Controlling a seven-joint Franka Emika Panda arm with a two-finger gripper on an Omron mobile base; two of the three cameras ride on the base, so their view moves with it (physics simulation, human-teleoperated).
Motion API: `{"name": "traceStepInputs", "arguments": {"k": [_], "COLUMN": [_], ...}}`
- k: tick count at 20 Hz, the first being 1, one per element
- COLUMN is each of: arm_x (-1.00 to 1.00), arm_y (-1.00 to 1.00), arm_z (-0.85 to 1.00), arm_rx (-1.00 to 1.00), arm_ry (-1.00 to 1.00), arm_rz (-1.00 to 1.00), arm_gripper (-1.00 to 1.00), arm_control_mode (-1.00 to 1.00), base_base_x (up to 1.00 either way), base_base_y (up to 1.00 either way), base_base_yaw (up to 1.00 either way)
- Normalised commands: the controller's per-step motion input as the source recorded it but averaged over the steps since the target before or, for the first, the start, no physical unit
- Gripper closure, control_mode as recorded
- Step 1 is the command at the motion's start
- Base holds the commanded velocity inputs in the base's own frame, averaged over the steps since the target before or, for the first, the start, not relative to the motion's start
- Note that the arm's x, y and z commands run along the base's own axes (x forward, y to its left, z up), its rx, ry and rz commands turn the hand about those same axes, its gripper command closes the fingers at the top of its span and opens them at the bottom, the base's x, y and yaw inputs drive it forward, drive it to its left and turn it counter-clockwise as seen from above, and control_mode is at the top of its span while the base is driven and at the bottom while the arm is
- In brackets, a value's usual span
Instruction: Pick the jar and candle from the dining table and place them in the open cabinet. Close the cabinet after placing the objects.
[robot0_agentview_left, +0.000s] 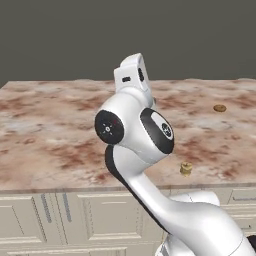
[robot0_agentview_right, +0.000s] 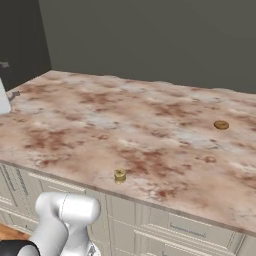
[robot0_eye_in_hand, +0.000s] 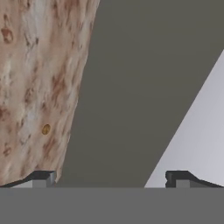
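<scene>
Fingers: spread wide (robot0_eye_in_hand: 109, 179), nothing held.
Candle: tiny yellow cylinder (robot0_agentview_right: 119, 175) near the marbled reddish-brown stone counter (robot0_agentview_right: 150, 125) edge — to be approached from above, centred.

this is a home kitchen, the dining end of it. a wide dining table (robot0_agentview_right: 150, 125) with a reddish-brown and beige marbled stone top runs across the room, more like an island than a plain table. under the top sits a cream panelled base (robot0_agentview_left: 75, 220) with cupboard doors and bar handles, plus drawer fronts (robot0_agentview_right: 185, 230) along the near side. a plain grey wall (robot0_agentview_right: 150, 40) stands behind it.
</scene>
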Motion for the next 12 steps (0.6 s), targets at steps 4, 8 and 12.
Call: {"name": "traceStepInputs", "arguments": {"k": [4, 8, 12], "arm_x": [0.00, 0.10, 0.17], "arm_y": [-0.03, -0.31, -0.23], "arm_z": [-0.01, -0.11, -0.33], "arm_rx": [0.03, 0.16, 0.17], "arm_ry": [0.00, 0.00, 0.00], "arm_rz": [-0.02, -0.21, -0.36], "arm_gripper": [-1.00, -1.00, -1.00], "arm_control_mode": [-1.00, -1.00, -1.00], "base_base_x": [0.00, 0.00, 0.00], "base_base_y": [0.00, 0.00, 0.00], "base_base_yaw": [0.00, 0.00, 0.00]}}
